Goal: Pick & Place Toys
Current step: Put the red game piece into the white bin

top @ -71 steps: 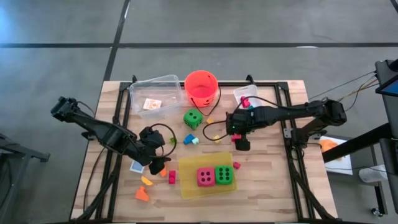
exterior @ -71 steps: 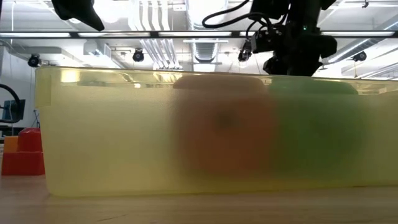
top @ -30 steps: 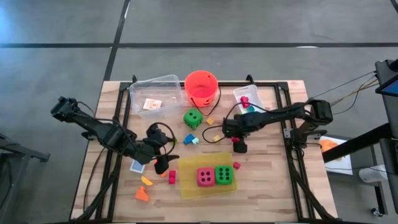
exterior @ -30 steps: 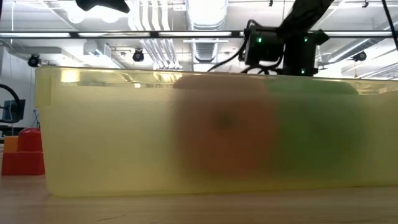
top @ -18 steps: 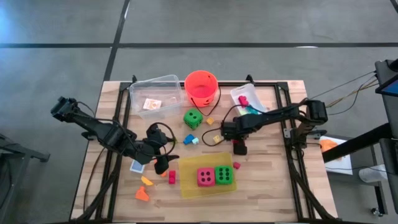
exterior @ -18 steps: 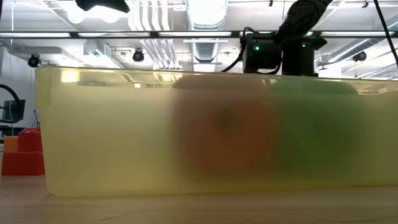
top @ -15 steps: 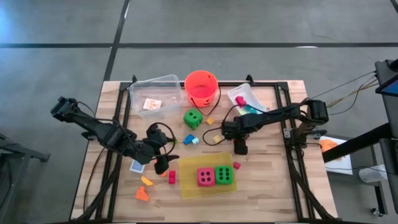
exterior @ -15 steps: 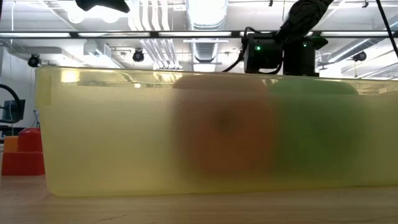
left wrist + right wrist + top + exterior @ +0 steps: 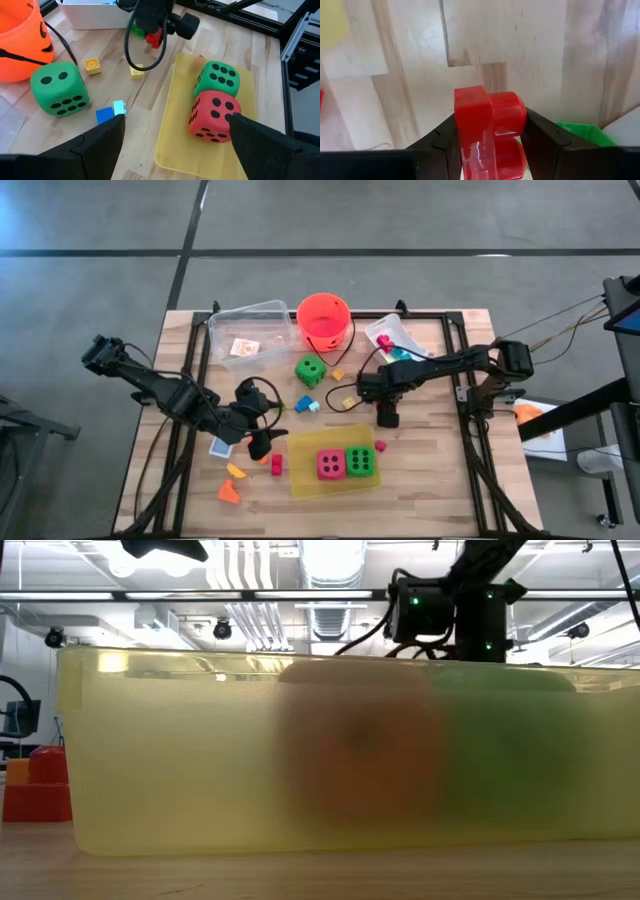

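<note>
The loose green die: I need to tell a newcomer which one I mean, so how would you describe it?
Start at the orange-red bucket at the table's far edge. Just in front of it, on bare wood, sits the loose green die. Unlike the other green die, it is not on the yellow tray beside the pink die.

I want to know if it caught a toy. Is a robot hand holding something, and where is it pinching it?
Yes. The right gripper pinches a red brick by its two opposite sides. The left gripper is open and holds nothing.
</note>
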